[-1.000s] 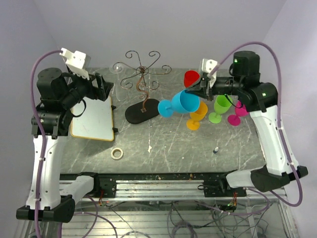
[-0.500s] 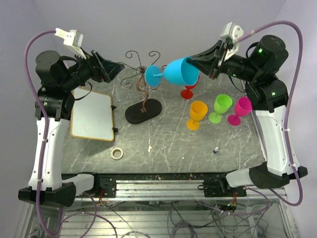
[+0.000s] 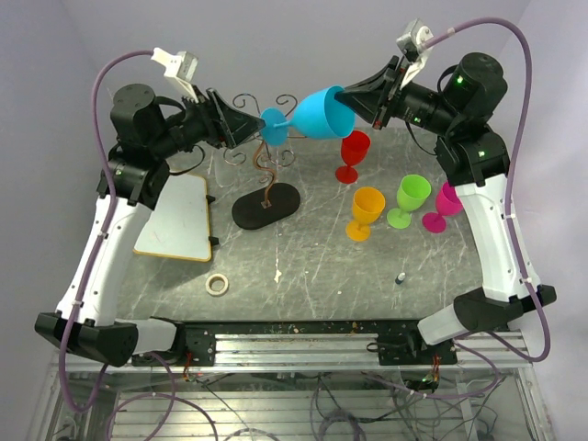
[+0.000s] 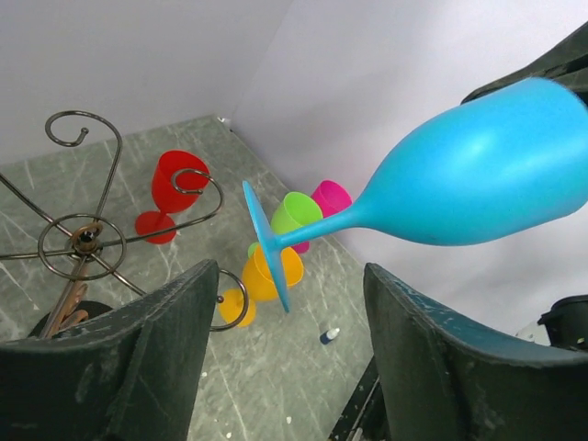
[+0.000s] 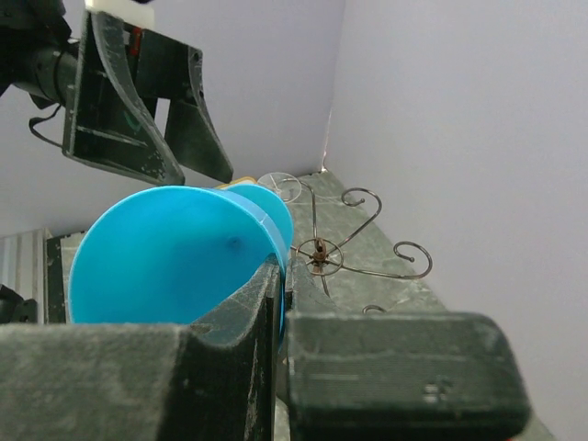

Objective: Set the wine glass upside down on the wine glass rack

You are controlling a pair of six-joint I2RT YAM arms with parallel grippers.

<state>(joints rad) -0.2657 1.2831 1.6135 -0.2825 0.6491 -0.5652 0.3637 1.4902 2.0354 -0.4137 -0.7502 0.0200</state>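
A blue wine glass [image 3: 322, 115] is held on its side high above the table. My right gripper [image 3: 354, 99] is shut on the rim of its bowl [image 5: 165, 253]. Its foot [image 3: 273, 126] points left and sits just in front of my left gripper [image 3: 250, 129]. In the left wrist view that gripper [image 4: 292, 308] stands open, and the foot's lower edge [image 4: 276, 276] shows between the fingertips without touching them. The wine glass rack [image 3: 266, 156], a thin dark wire stand with scroll arms, rises from a black oval base [image 3: 266, 204] below the foot.
A red glass [image 3: 352, 152], an orange one [image 3: 366, 211], a green one [image 3: 409, 197] and a pink one [image 3: 446, 202] stand upright at the right. A white board [image 3: 175, 216], a tape roll [image 3: 217, 284] and a small bottle [image 3: 401, 277] lie on the grey table.
My right arm has lifted the blue glass up and to the left, over the rack. My left arm has swung up and right toward the foot, its jaws a little narrower.
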